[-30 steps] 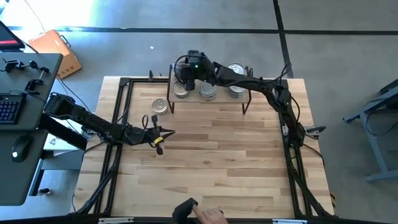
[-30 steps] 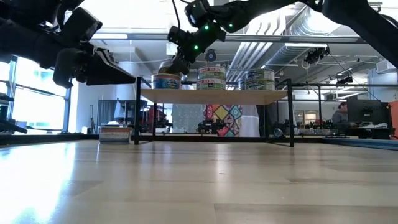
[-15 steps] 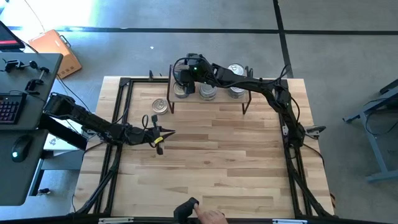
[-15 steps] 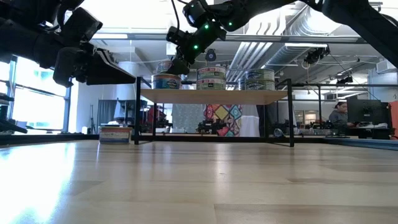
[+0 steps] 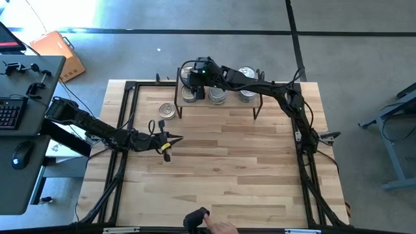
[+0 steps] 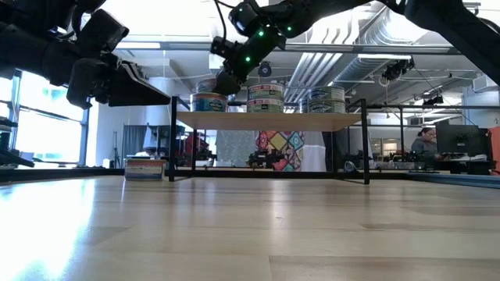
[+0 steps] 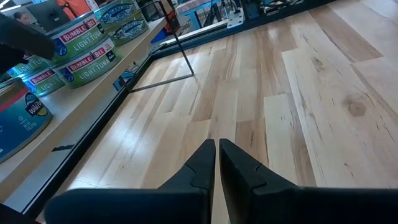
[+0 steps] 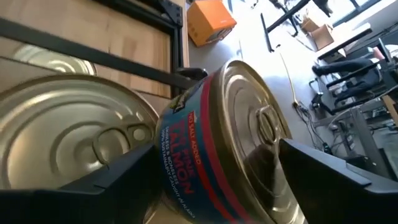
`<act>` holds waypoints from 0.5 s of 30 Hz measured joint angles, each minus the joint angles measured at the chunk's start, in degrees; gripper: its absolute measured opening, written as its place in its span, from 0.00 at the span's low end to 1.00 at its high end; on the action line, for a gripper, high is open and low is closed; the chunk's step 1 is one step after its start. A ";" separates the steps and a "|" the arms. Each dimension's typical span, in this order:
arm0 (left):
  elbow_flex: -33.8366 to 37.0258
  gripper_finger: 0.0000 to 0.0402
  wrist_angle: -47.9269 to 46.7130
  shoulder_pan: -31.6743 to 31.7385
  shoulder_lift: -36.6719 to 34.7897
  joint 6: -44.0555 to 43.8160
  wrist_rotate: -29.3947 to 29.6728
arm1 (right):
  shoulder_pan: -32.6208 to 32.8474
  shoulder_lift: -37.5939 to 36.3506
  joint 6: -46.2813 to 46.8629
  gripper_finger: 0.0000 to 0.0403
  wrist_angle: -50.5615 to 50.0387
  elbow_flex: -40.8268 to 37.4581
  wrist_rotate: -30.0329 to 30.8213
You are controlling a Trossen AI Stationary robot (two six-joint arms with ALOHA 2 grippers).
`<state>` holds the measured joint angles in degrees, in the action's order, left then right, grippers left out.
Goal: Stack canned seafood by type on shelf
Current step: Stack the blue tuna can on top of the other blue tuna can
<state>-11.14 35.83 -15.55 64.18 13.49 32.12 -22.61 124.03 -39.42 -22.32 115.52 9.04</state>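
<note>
Three stacks of tins sat on the shelf [image 5: 218, 104]; one loose tin [image 5: 168, 111] lay on the table just beside its left legs. Right gripper [image 5: 189, 80] was over the left stack [image 6: 208, 101], fingers spread wide around a tilted salmon tin [image 8: 233, 143], not clamping it. Left gripper [image 5: 177, 138] hovered over bare tabletop, fingers pressed together, empty.
</note>
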 joint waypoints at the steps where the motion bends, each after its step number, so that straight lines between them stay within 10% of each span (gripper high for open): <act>1: 0.00 0.04 0.00 0.00 0.00 -0.01 0.00 | -0.04 0.00 0.02 0.80 0.24 0.00 -0.35; 15: 0.00 0.04 0.00 0.00 0.01 -0.01 0.00 | -1.01 0.00 2.14 0.80 3.31 0.02 -0.56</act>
<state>-11.14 35.83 -15.55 64.20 13.47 32.12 -23.62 124.03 -37.28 -19.00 115.55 8.48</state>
